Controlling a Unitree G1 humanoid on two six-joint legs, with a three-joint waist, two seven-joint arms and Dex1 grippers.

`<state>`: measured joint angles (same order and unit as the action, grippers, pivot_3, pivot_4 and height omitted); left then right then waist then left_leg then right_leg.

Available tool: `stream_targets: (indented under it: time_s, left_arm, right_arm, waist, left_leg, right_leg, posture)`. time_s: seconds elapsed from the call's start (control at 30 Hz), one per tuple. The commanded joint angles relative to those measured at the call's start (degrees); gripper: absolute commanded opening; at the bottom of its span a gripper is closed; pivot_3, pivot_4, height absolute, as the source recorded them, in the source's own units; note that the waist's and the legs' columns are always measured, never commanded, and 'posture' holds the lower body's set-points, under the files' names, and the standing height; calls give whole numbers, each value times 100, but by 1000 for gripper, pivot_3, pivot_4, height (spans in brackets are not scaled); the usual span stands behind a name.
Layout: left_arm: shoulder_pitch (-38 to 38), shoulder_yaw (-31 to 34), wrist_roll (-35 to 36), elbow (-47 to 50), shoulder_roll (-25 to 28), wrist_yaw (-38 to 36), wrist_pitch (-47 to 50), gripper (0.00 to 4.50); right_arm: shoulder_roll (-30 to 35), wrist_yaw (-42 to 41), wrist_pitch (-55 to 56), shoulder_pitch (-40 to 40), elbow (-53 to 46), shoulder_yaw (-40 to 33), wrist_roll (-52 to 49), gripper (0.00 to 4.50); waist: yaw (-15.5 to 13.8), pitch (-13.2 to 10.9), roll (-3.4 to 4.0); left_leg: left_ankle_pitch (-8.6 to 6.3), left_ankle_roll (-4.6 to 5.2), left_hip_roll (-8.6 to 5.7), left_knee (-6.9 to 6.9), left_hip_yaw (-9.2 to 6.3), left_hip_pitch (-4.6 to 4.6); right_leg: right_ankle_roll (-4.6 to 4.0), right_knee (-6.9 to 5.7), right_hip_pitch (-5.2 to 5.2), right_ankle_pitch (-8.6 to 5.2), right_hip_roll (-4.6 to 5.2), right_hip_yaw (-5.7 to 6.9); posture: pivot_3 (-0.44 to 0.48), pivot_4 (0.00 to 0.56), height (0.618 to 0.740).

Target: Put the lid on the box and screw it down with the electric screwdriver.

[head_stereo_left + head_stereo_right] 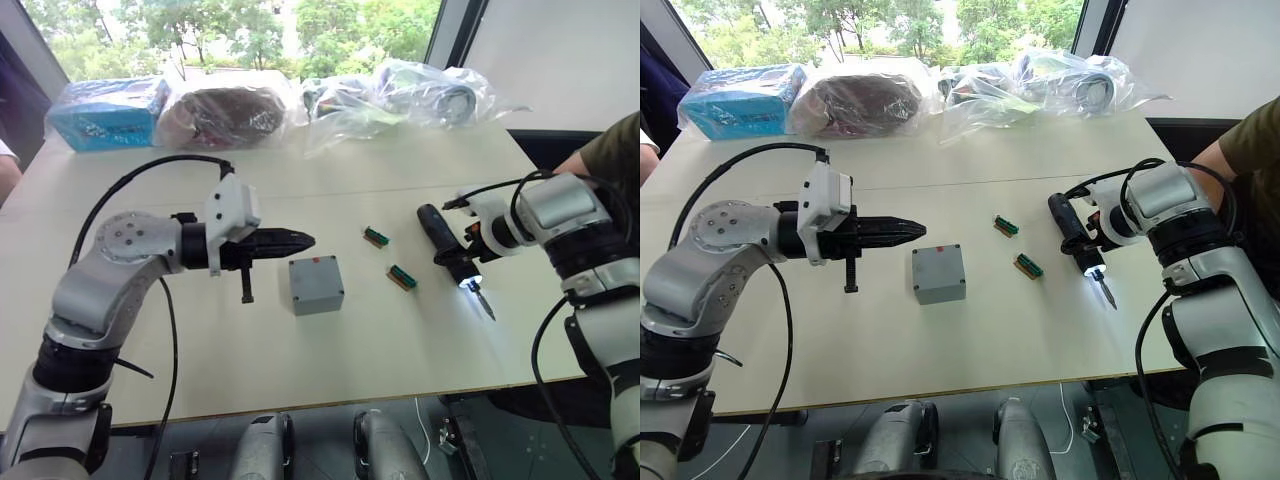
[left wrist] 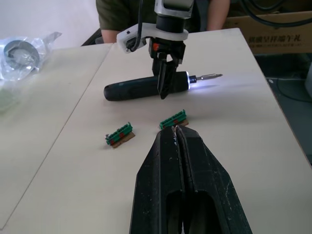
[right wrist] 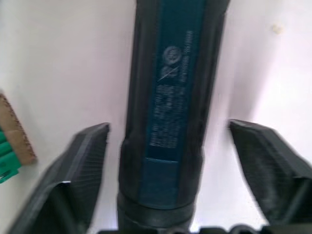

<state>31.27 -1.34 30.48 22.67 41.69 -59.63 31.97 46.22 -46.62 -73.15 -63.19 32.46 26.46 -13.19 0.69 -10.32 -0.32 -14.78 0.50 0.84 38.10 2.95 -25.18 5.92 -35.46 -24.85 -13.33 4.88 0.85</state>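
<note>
Your right claw (image 1: pixel 1087 243) stands spread wide over the screwdriver (image 1: pixel 1076 238), one finger (image 3: pixel 80 161) on each side of the dark barrel and neither touching it. The screwdriver lies flat on the table (image 1: pixel 970 340), its lit tip and thin bit pointing toward the near edge, just off to the right of two small green blocks (image 1: pixel 1028 266).

Your left claw (image 1: pixel 912 231) is pressed shut on nothing, fingers together in a point, hovering just above and behind the box (image 1: pixel 938 273). The box sits near the table's middle with the lid (image 1: pixel 315 277) already on top, a small red mark near its far edge. From the left wrist, the closed fingertips point toward the blocks, with the screwdriver beyond them.

Bagged items (image 1: pixel 230 110) line the far edge.
</note>
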Motion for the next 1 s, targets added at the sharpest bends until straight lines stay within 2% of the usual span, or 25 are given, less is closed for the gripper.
stream_targets:
  time_s: [0.03, 0.13, 0.23, 0.33, 0.43, 0.57, 0.77, 1.0]
  left_arm:
    - [-212, 187, -41, -33, 199, -10, -59, 0]
    - [-561, 29, -366, -259, 413, -158, -373, 0]
    - [-730, -99, -588, -553, 378, -147, -592, 0]
    - [-867, -208, -868, -819, 351, -149, -910, 0]
    - [-927, -340, -1117, -1069, 340, -176, -1169, 0]
    - [-935, -510, -1330, -1406, 150, -124, -1405, 0]
    - [-804, -957, -1940, -2163, -320, 46, -2039, 0]
    - [-420, -1035, -2094, -2680, -701, 88, -2301, 0]
  right_arm:
    - [407, -48, 712, -141, -1110, -122, 408, 4487]
    - [483, -103, 971, 102, -2232, -412, 340, 4487]
    - [377, -153, 1294, 599, -3431, -724, 132, 3812]
    - [104, -109, 1092, 1094, -4357, -1004, -158, 2898]
    - [-286, 145, 834, 1458, -4783, -1210, -309, 1703]
    - [-768, 596, 691, 1892, -5068, -943, -203, 192]
    - [-1407, 1088, 531, 2264, -5212, -438, -55, 85]
    - [-1678, 943, 12, 2286, -5590, -278, -488, 85]
  waist:
    - [1, -6, 12]
    - [19, -7, 12]
    - [4, -6, 11]
    - [-16, -5, 9]
    - [-30, -5, 9]
    - [-34, 0, 2]
    - [-7, 3, -1]
    - [-19, 3, -2]
  left_leg:
    - [0, 0, 0, -1, 0, -1]
    - [0, 0, 3, -2, 0, -3]
    - [0, 0, 13, -2, 1, 3]
    - [0, -1, 14, 2, 1, 2]
    - [0, -1, 12, 13, 1, 1]
    - [1, -1, 9, 22, 1, 0]
    - [1, -2, 8, 22, 4, 11]
    - [2, -3, 9, 24, -1, 12]
  right_leg:
    - [0, -4, -5, 0, 0, -3]
    - [0, -11, -14, 0, -5, -6]
    - [-1, -15, -12, -1, -18, -7]
    - [-1, -26, -12, -1, -19, -6]
    - [-1, -35, -10, -1, -14, -6]
    - [-2, -48, -8, 0, -7, -7]
    - [-3, -59, -5, -1, -12, -8]
    - [-3, -65, -4, -1, -12, -8]
  posture:
    - [0, 150, 740]
    - [0, 150, 740]
    - [0, 150, 740]
    - [0, 150, 740]
    - [0, 150, 740]
    - [0, 150, 740]
    - [0, 150, 740]
    - [0, 150, 740]
